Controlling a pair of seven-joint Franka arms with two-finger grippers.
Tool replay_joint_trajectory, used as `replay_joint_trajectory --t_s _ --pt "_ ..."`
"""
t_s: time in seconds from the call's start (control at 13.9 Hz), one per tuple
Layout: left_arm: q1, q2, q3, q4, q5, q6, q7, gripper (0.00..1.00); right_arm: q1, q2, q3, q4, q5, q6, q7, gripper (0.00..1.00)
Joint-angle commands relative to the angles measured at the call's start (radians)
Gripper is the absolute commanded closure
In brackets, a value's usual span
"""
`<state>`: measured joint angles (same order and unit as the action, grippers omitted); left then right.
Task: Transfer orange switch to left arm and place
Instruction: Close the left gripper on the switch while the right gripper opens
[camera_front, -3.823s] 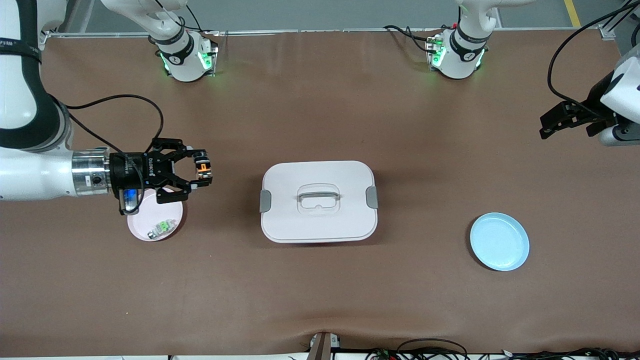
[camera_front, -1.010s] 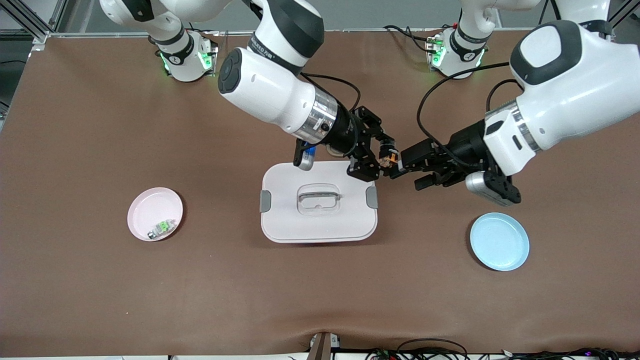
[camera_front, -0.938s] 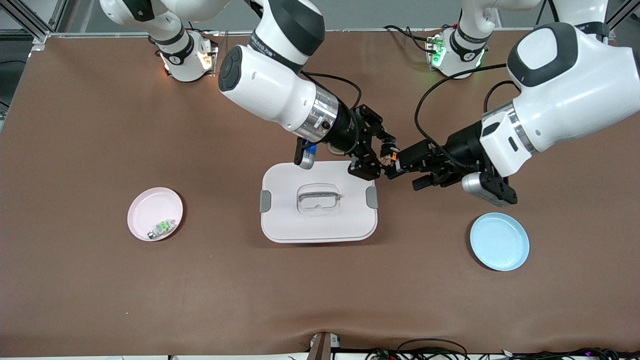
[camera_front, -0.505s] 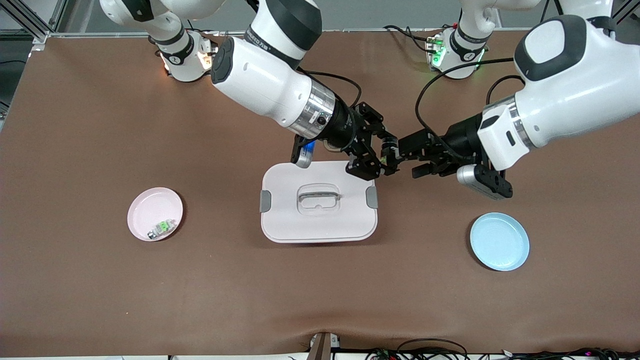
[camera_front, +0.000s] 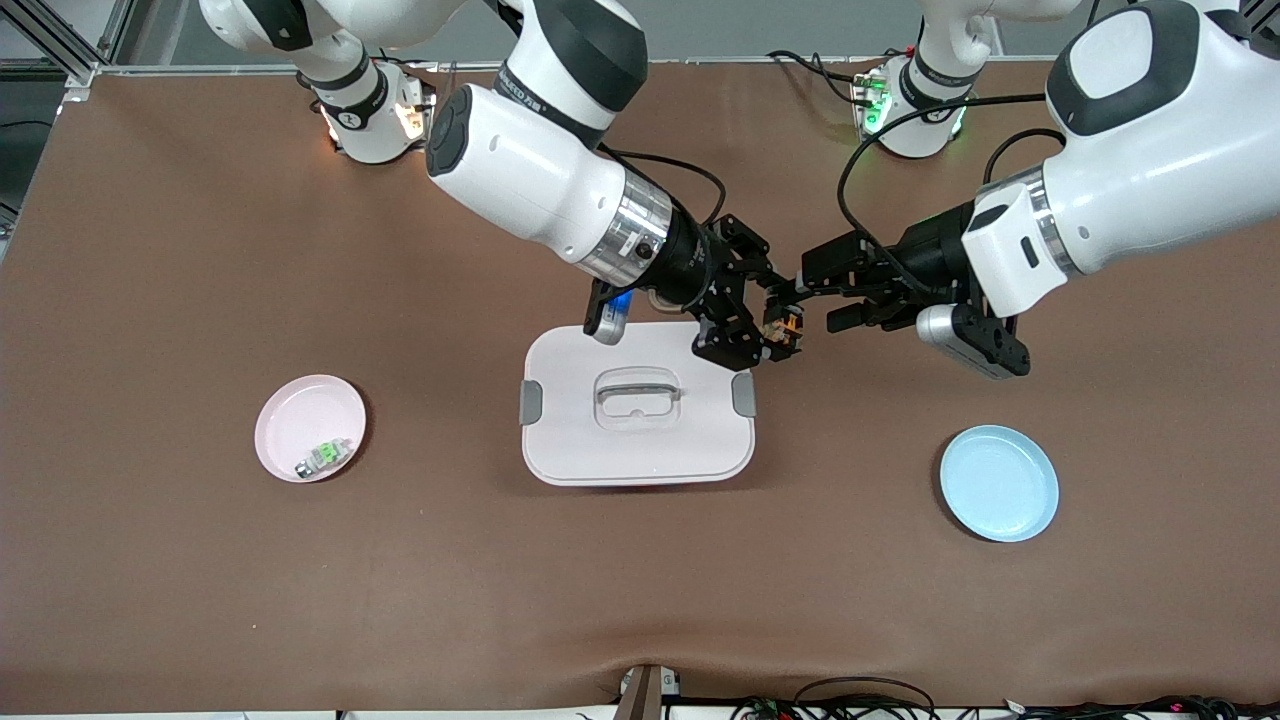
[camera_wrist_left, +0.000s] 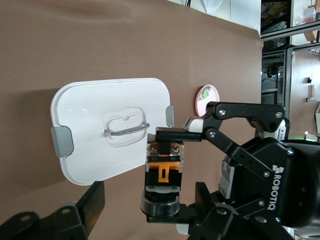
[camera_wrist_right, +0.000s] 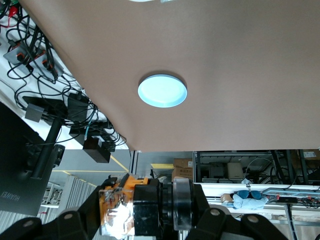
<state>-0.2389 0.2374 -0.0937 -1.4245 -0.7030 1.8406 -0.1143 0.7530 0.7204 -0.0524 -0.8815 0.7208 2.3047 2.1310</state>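
Note:
My right gripper (camera_front: 768, 322) is shut on the orange switch (camera_front: 786, 326) and holds it in the air beside the corner of the white box (camera_front: 637, 400) that lies toward the left arm's end. My left gripper (camera_front: 815, 300) is closing and faces it. In the left wrist view the switch (camera_wrist_left: 163, 167) sits between my left gripper's (camera_wrist_left: 149, 202) spread fingers (camera_wrist_left: 92, 205) without touching them, with the box (camera_wrist_left: 100, 130) below. In the right wrist view the right gripper (camera_wrist_right: 145, 212) clamps the switch (camera_wrist_right: 131, 205).
A pink plate (camera_front: 310, 428) toward the right arm's end holds a small silver piece with a green part (camera_front: 325, 456). A blue plate (camera_front: 998, 483) lies toward the left arm's end and shows in the right wrist view (camera_wrist_right: 162, 90).
My right gripper carried the switch from over the pink plate to beside the box. My left arm came in to meet it and its gripper is now closing.

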Motion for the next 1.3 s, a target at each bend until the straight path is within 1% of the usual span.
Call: replay_joint_trajectory --t_s 0.0,0.36,0.5,0.58,0.65,0.79,0.87,0.94,1.15,1.23 --pt "-0.005 0.003 0.003 0.001 -0.009 -0.008 0.005 0.22 0.000 0.033 0.005 0.059 -0.021 0.007 0.038 1.00" --pt "-0.007 0.016 0.002 0.004 -0.018 0.002 0.001 0.25 0.005 0.033 0.006 0.072 -0.021 0.033 0.064 1.00" --pt "-0.014 0.022 0.002 0.004 -0.019 0.032 -0.001 0.26 0.006 0.033 0.008 0.072 -0.021 0.053 0.098 1.00" --pt "-0.014 0.023 0.002 0.006 -0.019 0.034 -0.001 0.31 0.008 0.033 0.006 0.072 -0.021 0.055 0.099 1.00" --pt "-0.014 0.023 0.002 0.006 -0.021 0.034 0.001 0.42 0.008 0.033 0.008 0.072 -0.021 0.056 0.099 1.00" --pt "-0.013 0.022 0.002 0.006 -0.018 0.034 0.001 0.75 0.005 0.033 0.009 0.072 -0.021 0.058 0.099 1.00" --pt "-0.011 0.022 0.002 0.006 -0.018 0.034 0.001 0.89 0.005 0.033 0.009 0.072 -0.021 0.058 0.099 1.00" --pt "-0.011 0.022 0.002 0.006 -0.016 0.034 0.001 1.00 0.005 0.033 0.009 0.072 -0.021 0.061 0.099 1.00" --pt "-0.007 0.022 0.003 0.006 -0.009 0.034 0.015 1.00 0.005 0.033 0.009 0.072 -0.021 0.062 0.098 1.00" --pt "-0.005 0.023 0.003 0.006 -0.006 0.034 0.016 1.00 0.005 0.033 0.008 0.072 -0.021 0.064 0.095 0.44"
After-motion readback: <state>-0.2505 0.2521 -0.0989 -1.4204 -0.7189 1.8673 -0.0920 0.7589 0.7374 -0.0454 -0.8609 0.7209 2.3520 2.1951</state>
